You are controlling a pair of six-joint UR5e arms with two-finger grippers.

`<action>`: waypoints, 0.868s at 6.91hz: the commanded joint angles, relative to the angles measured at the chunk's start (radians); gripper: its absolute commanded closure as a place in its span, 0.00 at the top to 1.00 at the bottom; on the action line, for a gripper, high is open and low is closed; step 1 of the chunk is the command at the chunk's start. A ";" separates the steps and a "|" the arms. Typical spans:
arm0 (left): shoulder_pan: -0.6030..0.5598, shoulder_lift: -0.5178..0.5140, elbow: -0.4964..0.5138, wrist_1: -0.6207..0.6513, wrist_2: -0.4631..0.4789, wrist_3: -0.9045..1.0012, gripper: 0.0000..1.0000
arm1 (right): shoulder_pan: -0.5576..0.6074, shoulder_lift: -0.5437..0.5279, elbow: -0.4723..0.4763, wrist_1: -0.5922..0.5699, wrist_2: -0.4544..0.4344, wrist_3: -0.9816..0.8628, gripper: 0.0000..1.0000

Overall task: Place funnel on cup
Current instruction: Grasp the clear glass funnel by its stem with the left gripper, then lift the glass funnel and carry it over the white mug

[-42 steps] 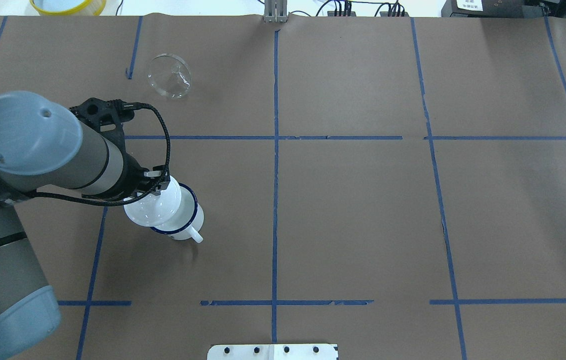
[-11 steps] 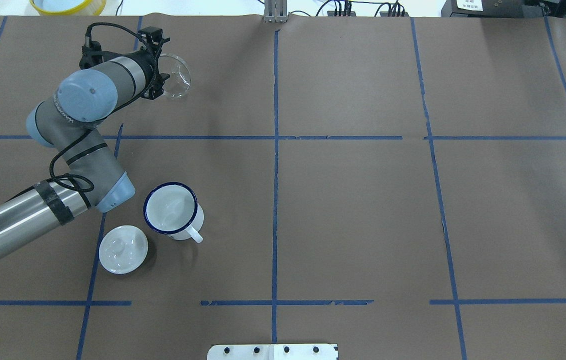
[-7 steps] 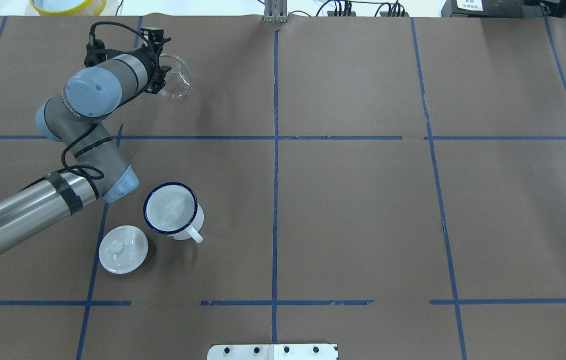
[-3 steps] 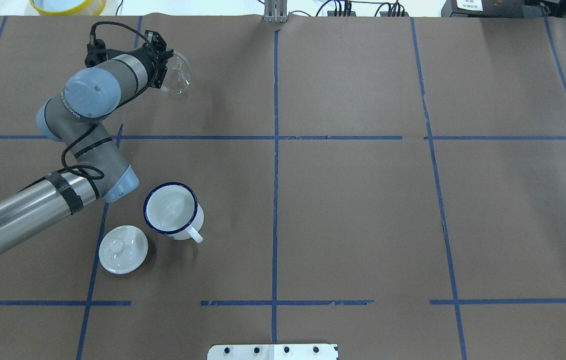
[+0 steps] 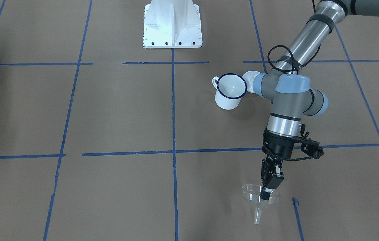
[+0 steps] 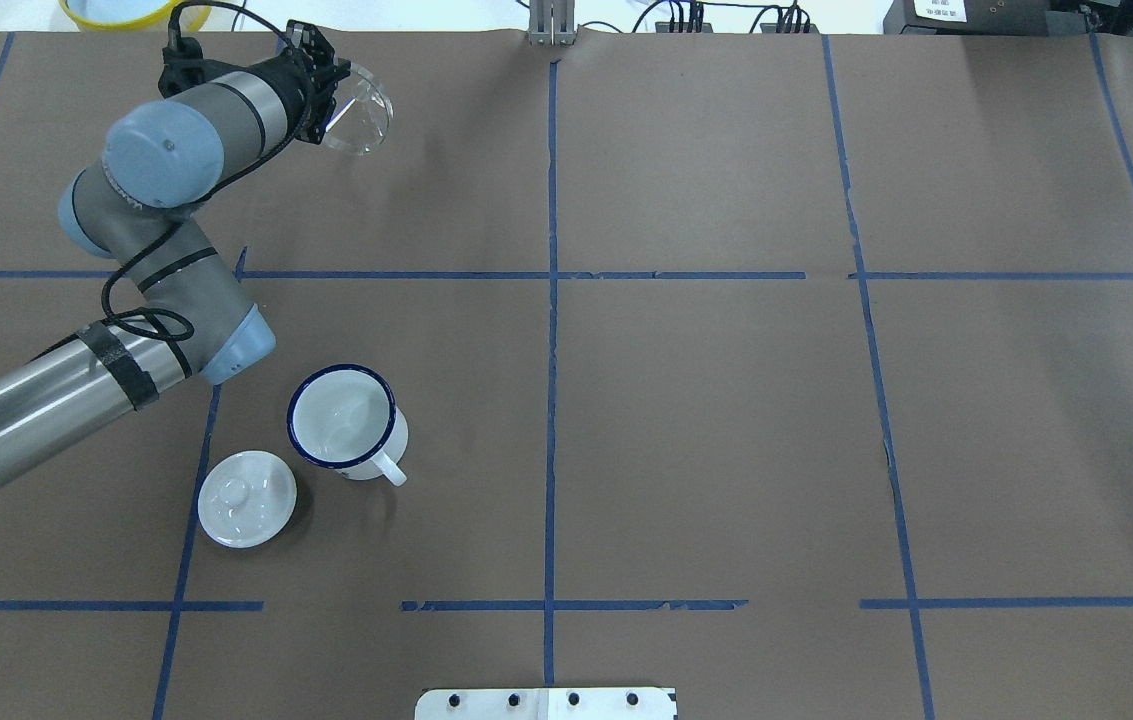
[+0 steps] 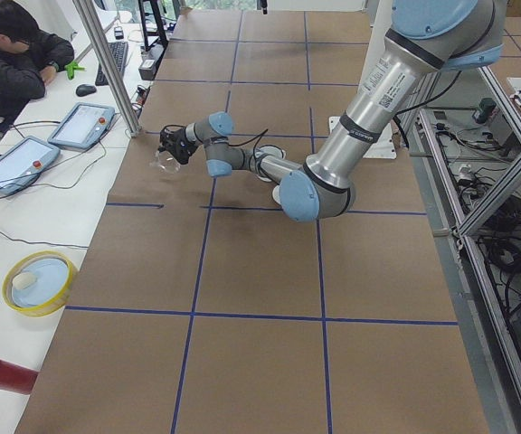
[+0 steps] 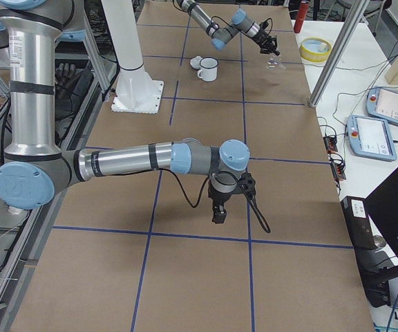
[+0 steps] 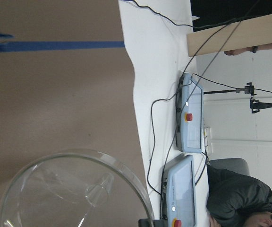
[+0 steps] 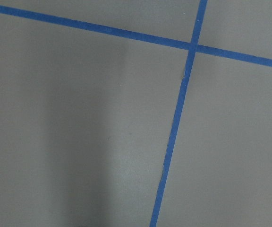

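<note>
The clear funnel (image 5: 251, 194) hangs spout down from my left gripper (image 5: 266, 195), which is shut on its rim and holds it just above the far left of the table. The funnel also shows in the overhead view (image 6: 364, 102) and fills the bottom of the left wrist view (image 9: 74, 189). The white cup (image 6: 342, 421) with a dark blue rim stands open and upright nearer the robot (image 5: 231, 91), well apart from the funnel. My right gripper (image 8: 218, 216) hangs over bare paper; I cannot tell if it is open or shut.
A round white lid (image 6: 247, 498) lies beside the cup. A yellow-rimmed bowl (image 6: 136, 10) sits past the far edge. The robot's white base (image 5: 172, 23) stands at the near edge. An operator (image 7: 12, 54) sits at a side desk with control pendants (image 7: 81, 124).
My left gripper set the lid down beside the cup, reached the funnel, shut on its rim and has now lifted it off the table.
</note>
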 commanded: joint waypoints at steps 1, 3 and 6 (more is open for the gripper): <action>-0.075 0.009 -0.196 0.116 -0.171 0.016 0.00 | 0.000 0.000 0.000 0.000 0.000 0.000 1.00; -0.081 0.026 -0.502 0.530 -0.305 0.180 0.00 | 0.000 0.001 -0.002 0.000 0.000 0.000 1.00; -0.075 -0.035 -0.750 1.192 -0.450 0.428 0.00 | 0.000 0.000 0.000 0.000 0.000 0.000 1.00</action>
